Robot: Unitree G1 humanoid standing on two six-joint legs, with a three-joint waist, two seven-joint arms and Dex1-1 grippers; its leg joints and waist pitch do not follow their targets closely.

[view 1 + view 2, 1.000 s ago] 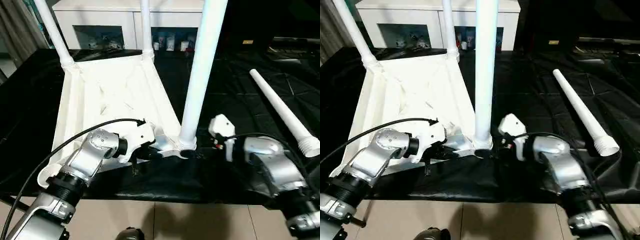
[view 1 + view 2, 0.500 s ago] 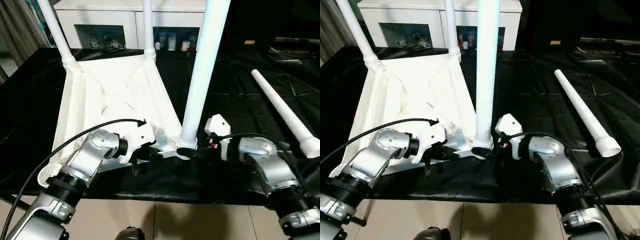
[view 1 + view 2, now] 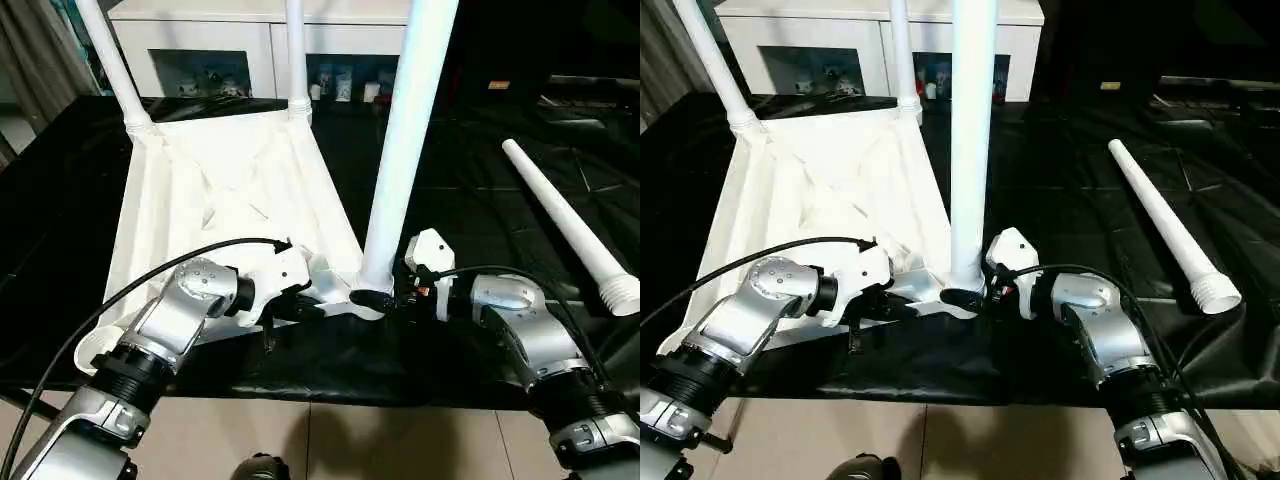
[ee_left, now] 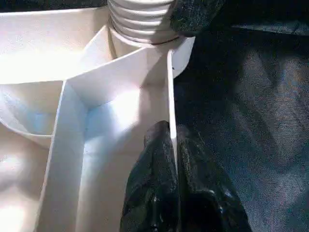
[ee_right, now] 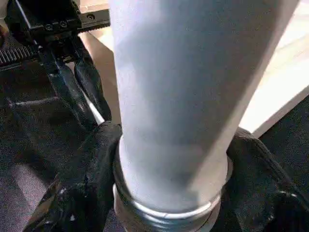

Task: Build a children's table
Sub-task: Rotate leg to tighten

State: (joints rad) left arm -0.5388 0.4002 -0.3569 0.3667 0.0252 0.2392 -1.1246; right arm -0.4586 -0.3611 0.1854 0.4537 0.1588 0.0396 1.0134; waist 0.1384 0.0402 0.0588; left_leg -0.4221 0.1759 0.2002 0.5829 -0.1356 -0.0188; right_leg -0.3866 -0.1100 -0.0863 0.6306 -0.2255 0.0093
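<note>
Third leg upright in near corner socket, both grippers engaged

The table top (image 3: 215, 185) lies underside-up on the black cloth, left of centre in the head view, with two legs seated at its far corners. The left gripper (image 4: 171, 145) is pinched together on the thin side rim of the top, near the lower centre. The right gripper (image 5: 169, 159) has its fingers (image 5: 84, 179) on either side of the threaded base of the upright leg (image 3: 405, 150); full clamping cannot be confirmed. The fourth leg (image 3: 565, 220) lies loose on the cloth at the right. Risk, as judged: if the leg is cross-threaded or released before seating, it may tilt and fall; a slip off the narrow rim would let the top shift
</note>
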